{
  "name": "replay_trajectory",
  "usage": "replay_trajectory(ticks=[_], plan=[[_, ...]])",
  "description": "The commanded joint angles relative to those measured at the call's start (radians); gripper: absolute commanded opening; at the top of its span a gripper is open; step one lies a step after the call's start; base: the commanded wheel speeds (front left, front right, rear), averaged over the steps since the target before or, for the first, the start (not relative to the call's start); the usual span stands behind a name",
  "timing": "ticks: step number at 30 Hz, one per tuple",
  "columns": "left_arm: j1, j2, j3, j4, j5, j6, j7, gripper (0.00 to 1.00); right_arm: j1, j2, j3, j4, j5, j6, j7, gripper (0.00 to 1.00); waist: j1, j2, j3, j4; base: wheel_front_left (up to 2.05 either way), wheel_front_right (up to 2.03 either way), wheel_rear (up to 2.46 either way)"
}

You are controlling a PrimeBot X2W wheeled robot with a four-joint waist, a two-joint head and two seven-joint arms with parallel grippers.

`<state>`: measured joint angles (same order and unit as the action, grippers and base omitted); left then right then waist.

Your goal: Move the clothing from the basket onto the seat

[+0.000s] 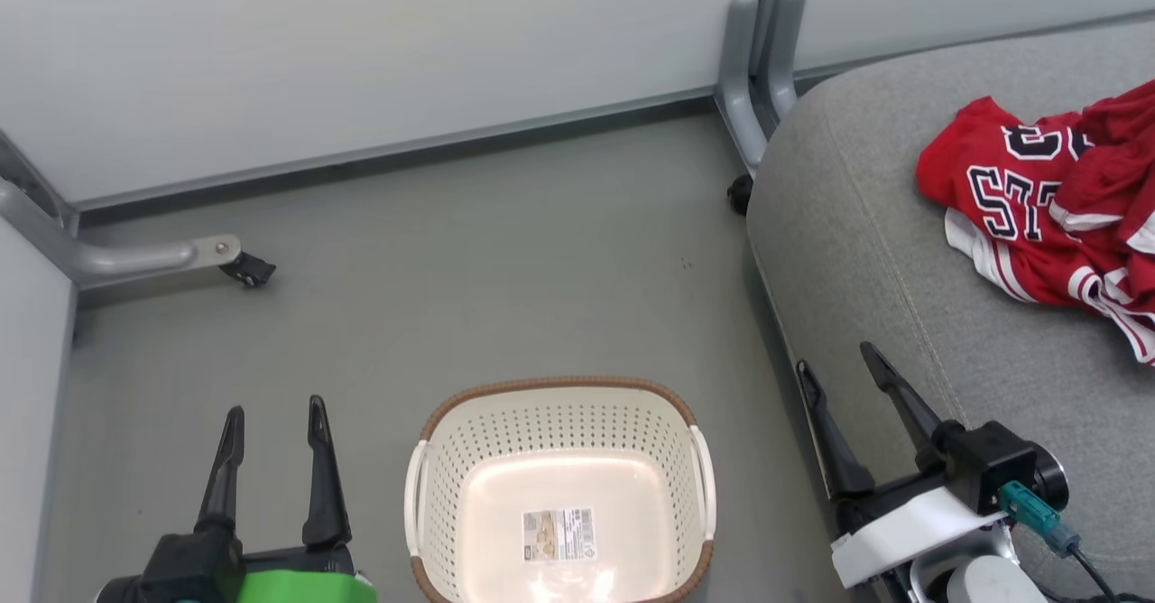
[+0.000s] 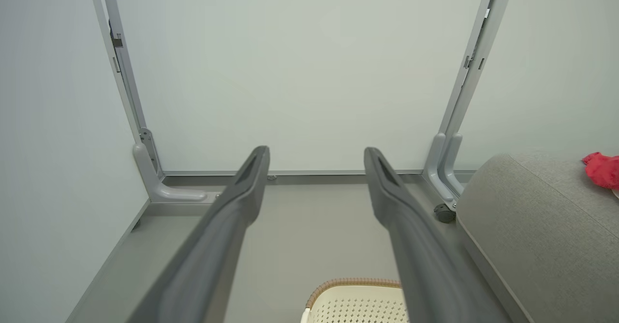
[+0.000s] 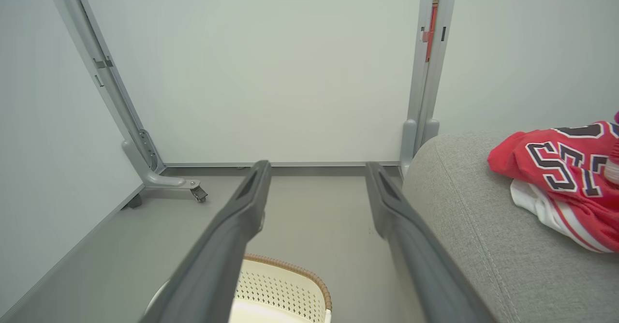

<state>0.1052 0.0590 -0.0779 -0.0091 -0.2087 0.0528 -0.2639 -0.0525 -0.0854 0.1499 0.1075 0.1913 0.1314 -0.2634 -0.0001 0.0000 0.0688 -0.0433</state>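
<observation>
We are logging clothing (image 1: pixel 1051 201) lying on the seat (image 1: pixel 857 260), right of the basket (image 1: pixel 559 384); left gripper (image 1: pixel 276 404), right gripper (image 1: pixel 835 357): jaws apart.

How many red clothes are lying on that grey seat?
2, it seems: a lettered jersey on the seat, and a second red garment bunched over the jersey's right side. The picture's edge cuts them off, so more may be hidden.

You have open floor (image 1: pixel 469 251) left of and beyond the basket (image 1: pixel 505 440). The seat (image 1: pixel 866 251) walls off its right, and frame feet (image 1: pixel 153 258) stand farther beyond.
</observation>
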Motion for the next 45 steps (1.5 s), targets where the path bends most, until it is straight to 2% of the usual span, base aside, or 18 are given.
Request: replay_trajectory(ticks=[1, 9, 25, 26, 30, 45], plan=[[0.036, -0.003, 0.011, -0.010, 0.011, -0.010, -0.001, 1.00, 0.030, 0.000, 0.001, -0.002, -0.009, -0.001, -0.002, 1.00, 0.0001, 0.0000, -0.089, 0.045, 0.00, 0.00, 0.00], [0.135, -0.008, 0.039, -0.022, 0.037, -0.053, -0.001, 1.00, 0.090, 0.017, -0.004, -0.001, -0.017, -0.001, -0.002, 1.00, 0.0001, 0.0000, -0.134, 0.024, 0.00, 0.00, 0.00], [0.171, -0.008, 0.014, 0.002, 0.033, -0.065, -0.001, 1.00, 0.108, 0.027, -0.021, -0.003, -0.017, -0.001, -0.002, 1.00, 0.0001, 0.0000, -0.154, 0.007, 0.00, 0.00, 0.00], [0.156, -0.009, 0.012, 0.007, 0.033, -0.063, 0.000, 0.00, 0.099, 0.028, -0.018, 0.004, -0.012, 0.000, 0.000, 0.00, 0.0001, 0.0000, -0.154, 0.007, 0.00, 0.00, 0.00], [0.153, -0.009, 0.009, 0.035, 0.013, -0.064, 0.003, 0.00, 0.111, 0.030, -0.016, 0.029, 0.008, 0.000, 0.003, 0.00, 0.0001, 0.0000, -0.153, 0.007, 0.00, 0.00, 0.00], [0.080, 0.007, 0.026, 0.078, -0.282, -0.086, 0.060, 0.00, 0.076, 0.016, -0.046, 0.049, 0.301, 0.000, 0.062, 0.00, 0.0001, 0.0000, -0.143, 0.011, 0.00, 0.00, 0.00]])
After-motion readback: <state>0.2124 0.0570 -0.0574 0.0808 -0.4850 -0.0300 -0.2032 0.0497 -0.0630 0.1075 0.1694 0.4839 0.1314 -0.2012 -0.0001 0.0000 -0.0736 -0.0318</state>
